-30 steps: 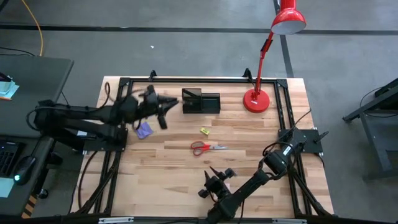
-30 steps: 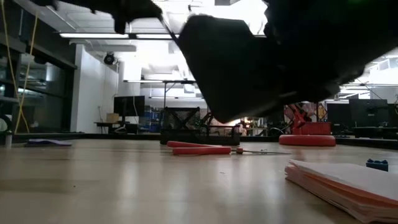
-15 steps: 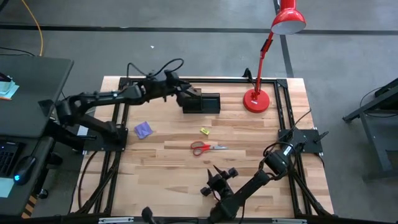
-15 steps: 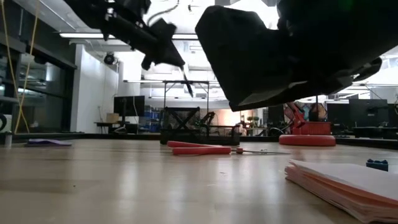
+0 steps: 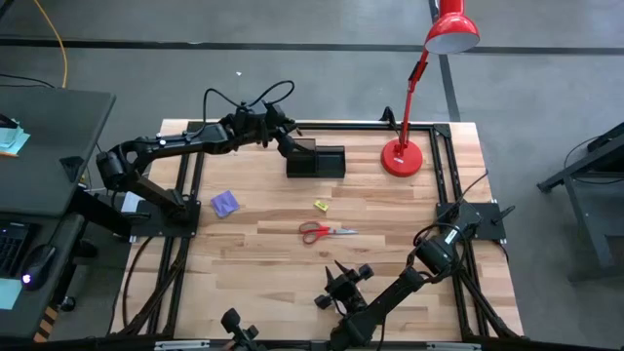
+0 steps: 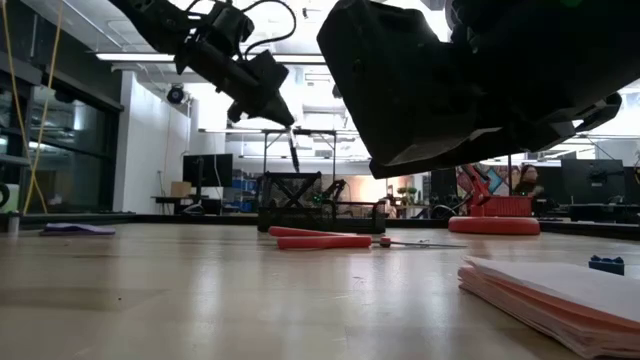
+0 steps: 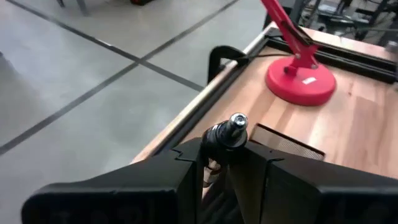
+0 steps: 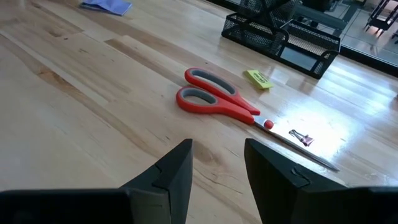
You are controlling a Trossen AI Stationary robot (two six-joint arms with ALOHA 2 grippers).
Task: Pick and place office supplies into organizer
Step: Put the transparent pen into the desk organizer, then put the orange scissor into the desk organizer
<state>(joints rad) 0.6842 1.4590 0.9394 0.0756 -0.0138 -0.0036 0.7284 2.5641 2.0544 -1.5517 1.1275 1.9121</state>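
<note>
One pen point(image 6: 292, 150) pinched in left gripper point(image 5: 284, 144) above one black organizer point(image 5: 316, 160), upper centre. Right gripper point(image 5: 341, 276) spread, lower centre. One scissors point(image 5: 326, 231), one yellow piece point(image 5: 321, 205), one purple pad point(image 5: 226, 203) mid-table.

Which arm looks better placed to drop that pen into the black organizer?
The left. Its gripper holds the pen right above the organizer, while the right gripper waits open at the table's near edge.

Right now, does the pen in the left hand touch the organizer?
Apart. In the low view the pen hangs from the left hand, its tip clearly above the organizer.
</note>
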